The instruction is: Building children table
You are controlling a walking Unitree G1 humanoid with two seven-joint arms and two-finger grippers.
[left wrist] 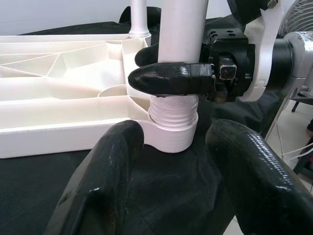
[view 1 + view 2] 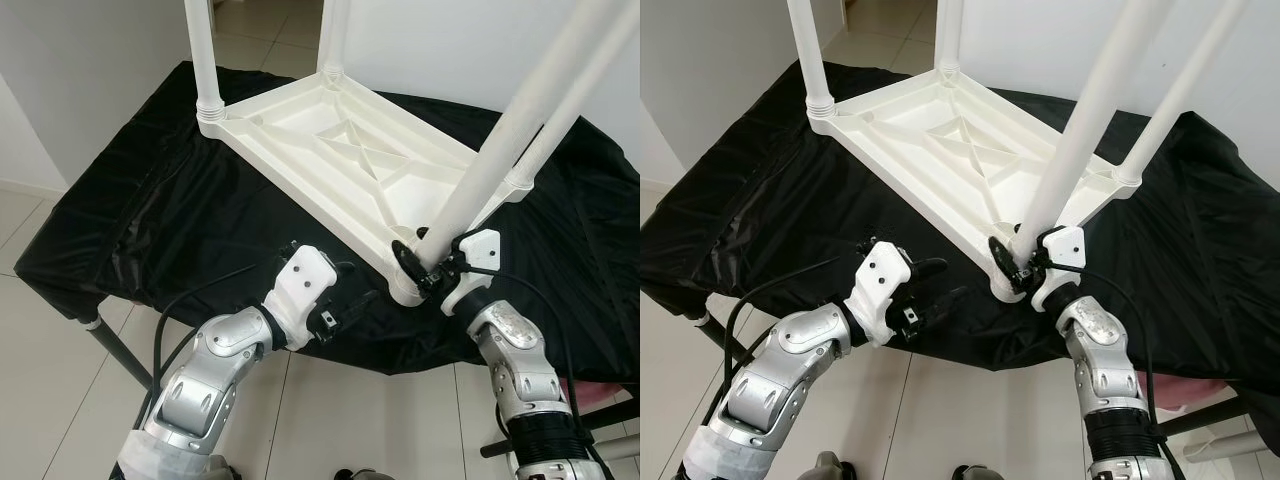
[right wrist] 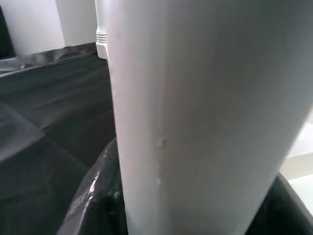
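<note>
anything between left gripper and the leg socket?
Only bare black cloth. In the left wrist view the left gripper, jaws open, faces the socket with nothing in the gap; the right gripper clamps the leg above it.

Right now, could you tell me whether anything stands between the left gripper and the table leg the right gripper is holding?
Nothing visible does. The left gripper hovers open just short of the leg, with bare black cloth between. The right gripper already clamps the leg's base at the corner socket.
</note>
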